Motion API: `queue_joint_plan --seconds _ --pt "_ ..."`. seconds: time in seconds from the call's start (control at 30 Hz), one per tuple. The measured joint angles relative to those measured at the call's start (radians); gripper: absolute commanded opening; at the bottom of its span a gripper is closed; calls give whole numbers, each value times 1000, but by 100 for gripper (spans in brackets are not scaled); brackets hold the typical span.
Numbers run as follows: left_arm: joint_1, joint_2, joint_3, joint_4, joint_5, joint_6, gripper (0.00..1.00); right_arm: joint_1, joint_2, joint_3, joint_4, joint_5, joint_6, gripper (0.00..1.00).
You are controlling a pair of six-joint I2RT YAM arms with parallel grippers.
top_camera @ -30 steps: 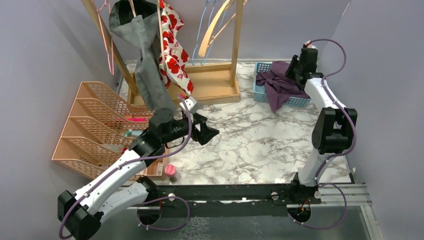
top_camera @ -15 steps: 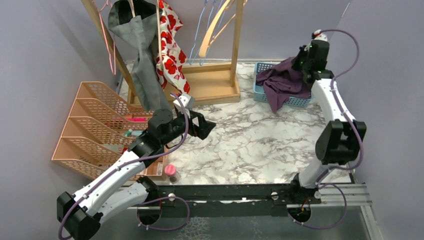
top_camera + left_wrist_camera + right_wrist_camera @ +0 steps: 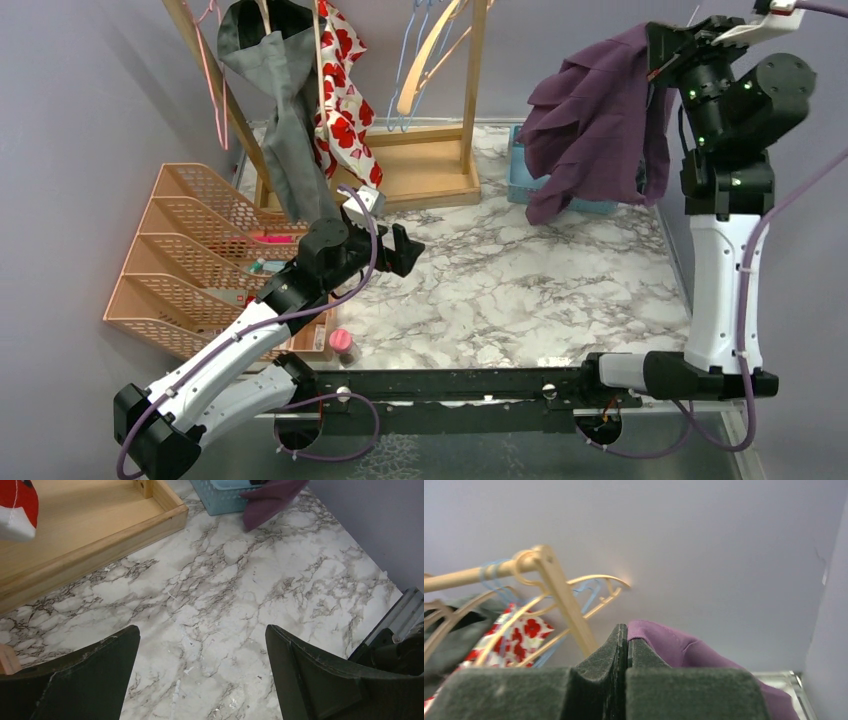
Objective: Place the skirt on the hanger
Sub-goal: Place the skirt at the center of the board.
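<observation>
left gripper [image 3: 405,250] low over the marble table [image 3: 520,290], jaws now spread to their widest, holding nothing. hangers [image 3: 425,60] on the rack untouched. right gripper [image 3: 662,58] – pinched shut on the purple skirt [image 3: 600,110] – has hoisted it from the blue basket [image 3: 515,175], hem dangling above it. we judge pickup done – hanging remains.

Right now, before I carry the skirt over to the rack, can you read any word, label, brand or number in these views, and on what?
None: no text can be read in any view.
The purple skirt, blue basket, wooden rack and red-flowered garment show no lettering.
Too small to tell: the pink-capped bottle and the items in the orange organizer.
</observation>
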Motion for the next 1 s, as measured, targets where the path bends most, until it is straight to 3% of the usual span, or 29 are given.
queue_joint_plan --seconds 0.2,0.4,0.67,0.73,1.0 --pt "0 0 9 -21 -21 0 98 0 -55 128 -83 -134 23 1" --pt "0 -19 21 -45 -45 0 98 0 -101 109 -174 -296 71 1" --pt "0 -33 21 -53 -60 -23 97 32 -200 -472 -158 -594 179 1" --pt "0 -32 21 -54 -69 -30 97 90 -175 -570 -164 -585 193 1" --pt "0 -9 23 -79 -182 -94 94 595 -80 -711 -66 -500 214 1"
